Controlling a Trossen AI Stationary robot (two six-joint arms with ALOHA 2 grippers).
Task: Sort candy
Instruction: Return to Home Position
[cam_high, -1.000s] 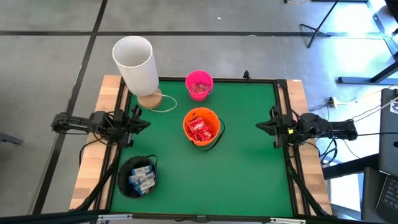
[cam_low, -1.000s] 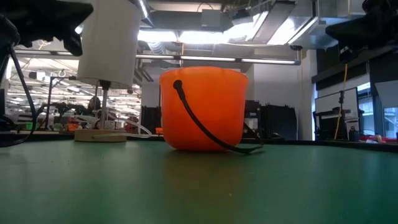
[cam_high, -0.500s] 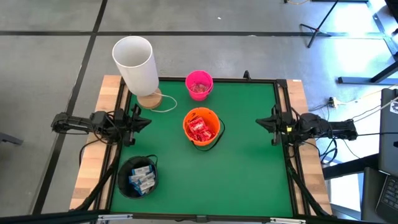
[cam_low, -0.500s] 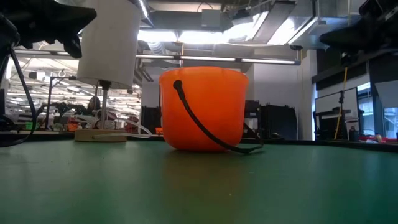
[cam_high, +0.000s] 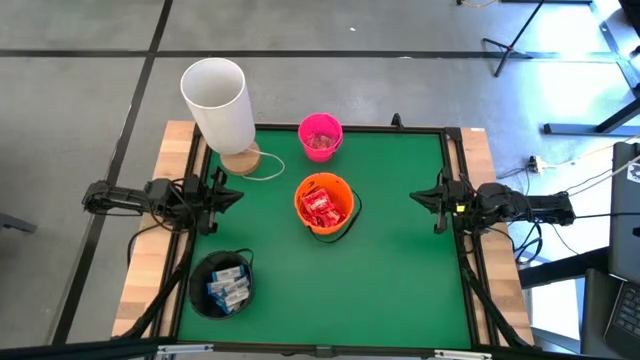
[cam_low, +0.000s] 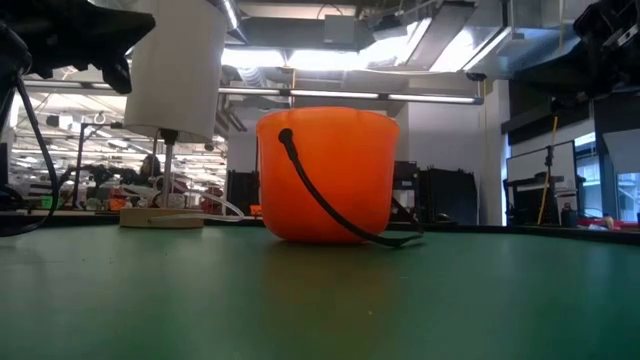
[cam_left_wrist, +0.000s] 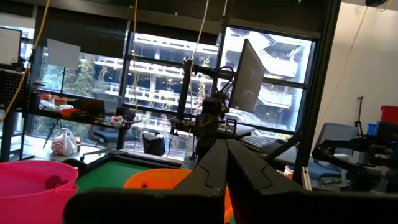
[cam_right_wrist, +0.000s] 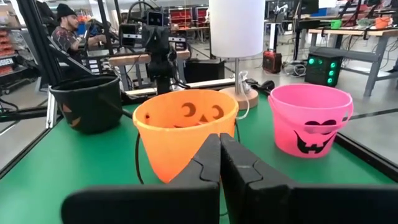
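Note:
Red candy packets (cam_high: 322, 209) lie in the orange bucket (cam_high: 324, 204) at the table's middle. White-and-blue candy bars (cam_high: 228, 286) lie in the black bucket (cam_high: 221, 284) at the near left. The pink bucket (cam_high: 320, 136) at the far edge holds a few small pieces. My left gripper (cam_high: 237, 197) hovers shut at the table's left edge, pointing toward the orange bucket (cam_left_wrist: 155, 179). My right gripper (cam_high: 414, 198) hovers shut at the right edge, level, facing the orange bucket (cam_right_wrist: 184, 134). Both are empty and well clear of the buckets.
A lamp with a tall white shade (cam_high: 217, 100) stands on a round wooden base (cam_high: 240, 160) at the far left corner, its cord looping on the green mat (cam_high: 400, 280). The mat's near right part is bare. A person (cam_right_wrist: 68, 31) sits beyond the table.
My right gripper has turned a little at its wrist while staying at the table's right edge, still shut. The buckets and candy have not moved.

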